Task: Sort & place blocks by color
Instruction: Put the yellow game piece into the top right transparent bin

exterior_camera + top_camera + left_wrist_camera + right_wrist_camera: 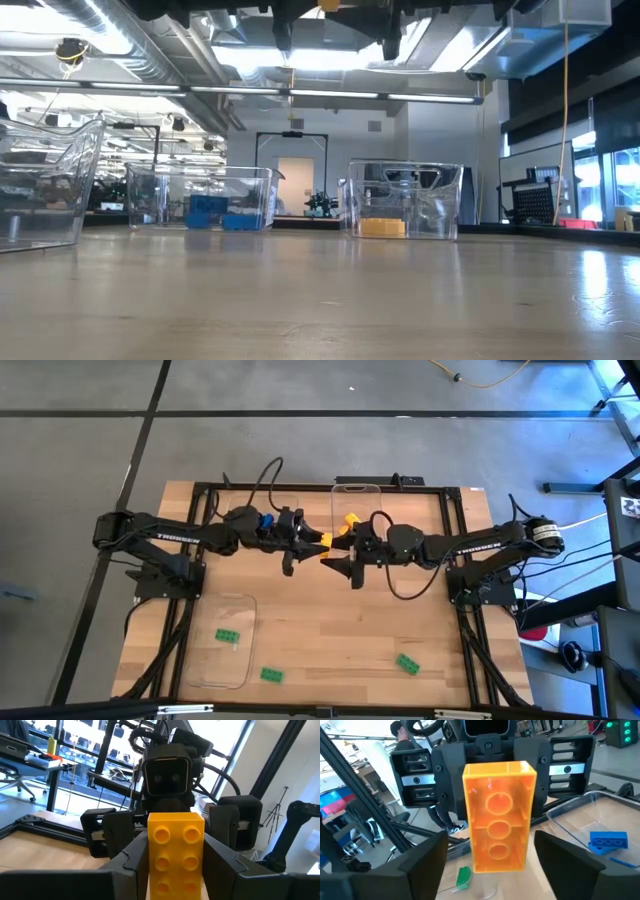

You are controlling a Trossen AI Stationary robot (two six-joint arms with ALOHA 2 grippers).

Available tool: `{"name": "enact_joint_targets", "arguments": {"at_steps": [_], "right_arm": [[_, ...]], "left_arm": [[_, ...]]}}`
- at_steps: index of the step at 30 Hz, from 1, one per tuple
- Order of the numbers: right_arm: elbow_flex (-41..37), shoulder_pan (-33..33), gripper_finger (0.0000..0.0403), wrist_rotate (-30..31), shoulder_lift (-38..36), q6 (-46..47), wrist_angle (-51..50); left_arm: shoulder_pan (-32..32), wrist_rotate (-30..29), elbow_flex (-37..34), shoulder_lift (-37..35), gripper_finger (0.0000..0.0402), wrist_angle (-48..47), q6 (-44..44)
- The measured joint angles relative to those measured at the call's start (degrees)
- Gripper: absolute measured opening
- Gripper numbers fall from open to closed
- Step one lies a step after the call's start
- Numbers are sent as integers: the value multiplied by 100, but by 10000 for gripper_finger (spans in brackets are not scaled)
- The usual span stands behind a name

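High above the table's middle, my left gripper is shut on a yellow block, studs facing its own camera. My right gripper faces it, open, its fingers standing on either side of the block's free end with a gap on each side. Two green blocks lie flat on the table near the front edge. Another green block lies in the near-left clear tray. Blue blocks and two yellow ones lie in the far trays. My left gripper pinches the yellow block's two long sides between its two fingers. The fingers come level from the table's left and lie along the block. The block sticks out past them toward the right gripper, lifted clear of the table.
Three clear trays stand on the wooden table: one near left, one far left, one far middle. A black frame runs around the table. Bare wood lies between the two loose green blocks.
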Motion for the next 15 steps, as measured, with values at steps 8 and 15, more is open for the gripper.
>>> {"name": "enact_joint_targets", "arguments": {"at_steps": [8,15], "right_arm": [[-2,-2,179,-241,0,157,-84],[-2,-4,130,-238,-4,116,-175]], "left_arm": [[-4,18,-2,0,125,7,-2],[-2,-95,-11,0,129,-23,-48]]}}
